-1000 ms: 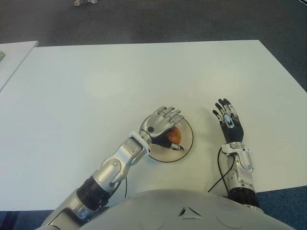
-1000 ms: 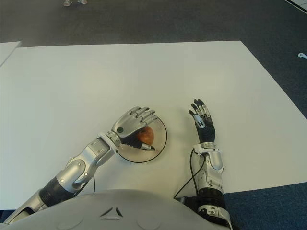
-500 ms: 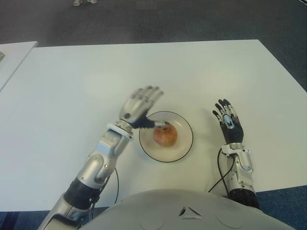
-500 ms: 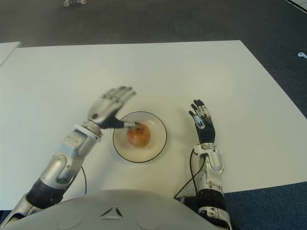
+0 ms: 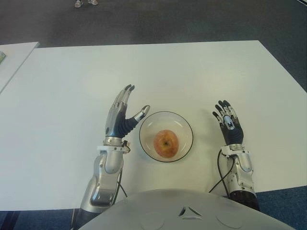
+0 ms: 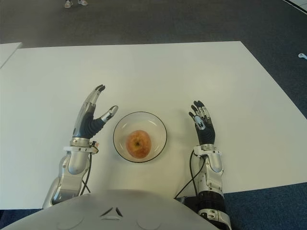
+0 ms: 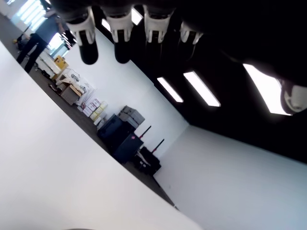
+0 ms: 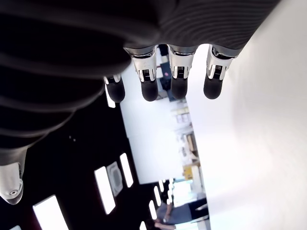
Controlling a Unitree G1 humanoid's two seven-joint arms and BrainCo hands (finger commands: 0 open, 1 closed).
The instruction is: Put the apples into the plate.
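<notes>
A red-yellow apple [image 5: 166,143] lies in the middle of a round white plate [image 5: 183,126] with a dark rim, on the white table [image 5: 192,72] near its front edge. My left hand [image 5: 125,112] stands just left of the plate, fingers straight and spread, holding nothing; its fingertips [image 7: 88,52] show extended in the left wrist view. My right hand [image 5: 227,120] shows to the right of the plate, palm turned inward, fingers stretched out and empty, with its fingertips [image 8: 148,91] apart in the right wrist view.
A second white table's corner [image 5: 14,52] shows at the far left. Dark carpet [image 5: 168,19] lies beyond the table's far edge. A black cable [image 5: 219,172] runs by my right forearm.
My left hand let go of the apple, lifted off the plate and drew back to the left, opening its fingers. The apple stays in the plate. The right hand has not moved.
</notes>
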